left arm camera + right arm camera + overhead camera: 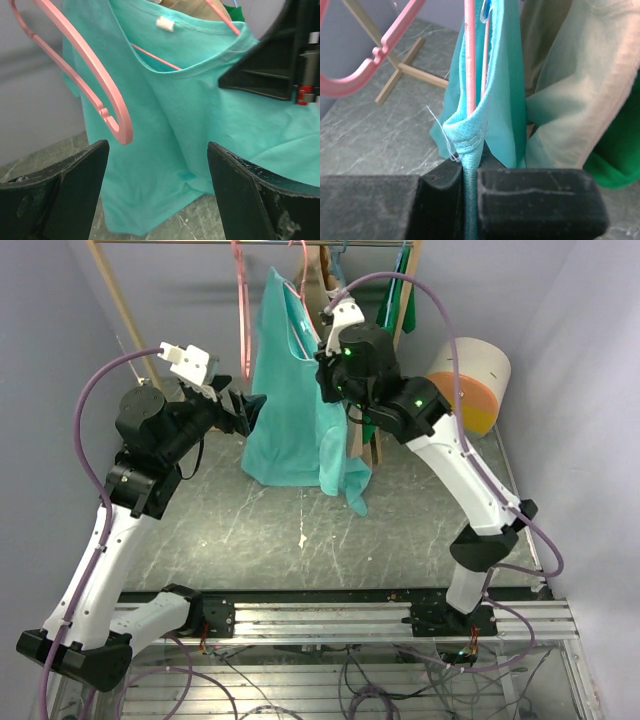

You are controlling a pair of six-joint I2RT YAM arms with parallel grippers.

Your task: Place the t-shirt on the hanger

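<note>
Top view: the t-shirt (290,405) hangs above the bench (250,530). It looks only half on.

Left wrist view: the hanger (155,57) pokes inside the t-shirt's neck. The left tool (157,146) is wide apart and holds nothing, just in front of the t-shirt.

Right wrist view: the right tool (470,175) is clamped on the t-shirt's edge. Next, I think, that edge must go over the hanger's end.

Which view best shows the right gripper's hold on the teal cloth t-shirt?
Right wrist: the right gripper is shut on a bunched fold of the teal t-shirt. Top external shows only the wrist against the shirt; left wrist shows its black body, not the pinch.
</note>
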